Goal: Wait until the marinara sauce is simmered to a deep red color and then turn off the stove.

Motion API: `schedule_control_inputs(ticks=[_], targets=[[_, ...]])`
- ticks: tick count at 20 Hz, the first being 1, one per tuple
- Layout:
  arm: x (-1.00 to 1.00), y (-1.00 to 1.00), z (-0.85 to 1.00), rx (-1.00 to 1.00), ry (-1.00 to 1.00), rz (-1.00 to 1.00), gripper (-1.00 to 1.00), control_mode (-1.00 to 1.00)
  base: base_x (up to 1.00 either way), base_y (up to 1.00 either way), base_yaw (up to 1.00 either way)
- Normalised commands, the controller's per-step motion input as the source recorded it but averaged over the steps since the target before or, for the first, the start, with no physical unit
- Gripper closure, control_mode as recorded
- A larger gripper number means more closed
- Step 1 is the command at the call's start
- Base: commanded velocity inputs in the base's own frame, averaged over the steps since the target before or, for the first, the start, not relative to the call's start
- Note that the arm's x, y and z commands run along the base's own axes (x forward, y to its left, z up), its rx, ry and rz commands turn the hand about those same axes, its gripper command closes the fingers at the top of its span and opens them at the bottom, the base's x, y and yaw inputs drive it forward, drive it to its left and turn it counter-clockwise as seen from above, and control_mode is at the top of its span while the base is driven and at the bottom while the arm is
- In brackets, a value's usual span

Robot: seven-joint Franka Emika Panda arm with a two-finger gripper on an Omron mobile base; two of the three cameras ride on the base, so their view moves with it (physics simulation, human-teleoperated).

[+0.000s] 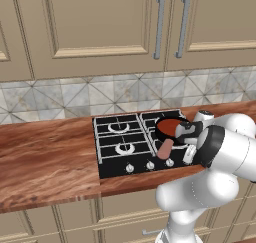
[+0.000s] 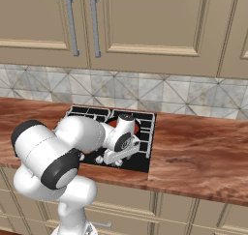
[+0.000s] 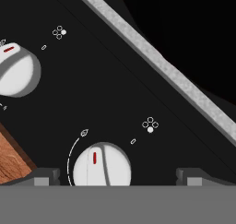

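Now you have the gripper (image 3: 118,177) low over the front edge of the stove (image 1: 112,159), jaws spread wide and holding nothing. In the hand view 1 silver knob (image 3: 102,165) sits right between the 2 fingertips (image 3: 44,176), its red mark pointing roughly up the panel; a 2nd knob (image 3: 16,70) lies well apart toward the upper left.

You can see the marinara sauce (image 1: 170,125) in the left base view as a dark red disc in the black pan (image 1: 161,133) on a right-hand burner, with the pinkish handle (image 1: 165,148) pointing toward the knob row.

Expect the knob to be small, rigid and smooth, so it could slip under the pads. Your best hold is probably across its raised centre rib, squeezing both flanks squarely before you twist. It should turn on a fixed axis, so keep the wrist centred over it. Which burner this knob controls, you cannot confirm from these views.
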Motion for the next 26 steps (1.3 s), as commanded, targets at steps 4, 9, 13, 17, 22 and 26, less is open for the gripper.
schedule_control_inputs(ticks=[4,9,13,17,22,26], targets=[[0.0,0.0,0.0,0.0,0.0,0.0,-1.0,-1.0,0.0,0.0,0.0],[0.0,0.0,0.0,0.0,0.0,0.0,-1.0,-1.0,0.0,0.0,0.0],[0.0,0.0,0.0,0.0,0.0,0.0,-1.0,-1.0,0.0,0.0,0.0],[0.0,0.0,0.0,0.0,0.0,0.0,-1.0,-1.0,0.0,0.0,0.0],[0.0,0.0,0.0,0.0,0.0,0.0,-1.0,-1.0,0.0,0.0,0.0],[0.0,0.0,0.0,0.0,0.0,0.0,-1.0,-1.0,0.0,0.0,0.0]])
